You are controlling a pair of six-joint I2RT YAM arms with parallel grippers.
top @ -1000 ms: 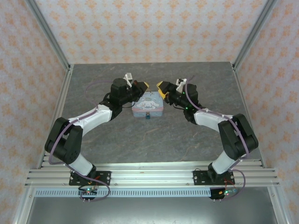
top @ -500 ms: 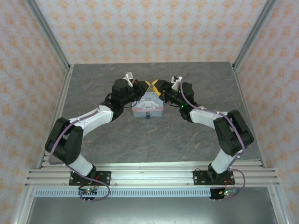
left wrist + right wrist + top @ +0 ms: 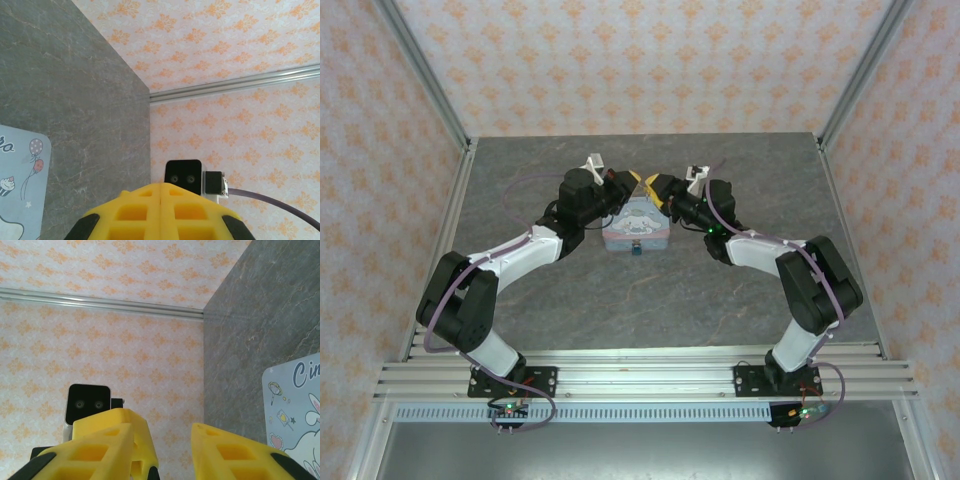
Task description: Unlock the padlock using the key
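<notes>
The gray counter (image 3: pixel 620 310) stretches out from the two arms. A tiny dark blue padlock (image 3: pixel 636 250) sits on it, nearer to the arms than both hands and about halfway between them. It rests right against the near side of a pale blue and pink tin (image 3: pixel 636 230) with cartoon pictures on its lid. The tin lies flat, just below the hands and a little nearer than they are. The left hand (image 3: pixel 632 181) and the right hand (image 3: pixel 654 186) lean in from each side, and their yellow tips almost meet over the far edge of the tin. The left hand is closed, with its two fingers (image 3: pixel 135 212) pressed flat together and no gap between them. I cannot tell if it holds anything. The right hand is partly open, and the wall shows through the gap between its fingers. Just past the left hand's tips sits the small black camera (image 3: pixel 183 177) of the other arm. Beyond both hands the counter runs on to a wall (image 3: pixel 650 60) with orange flower shapes.
</notes>
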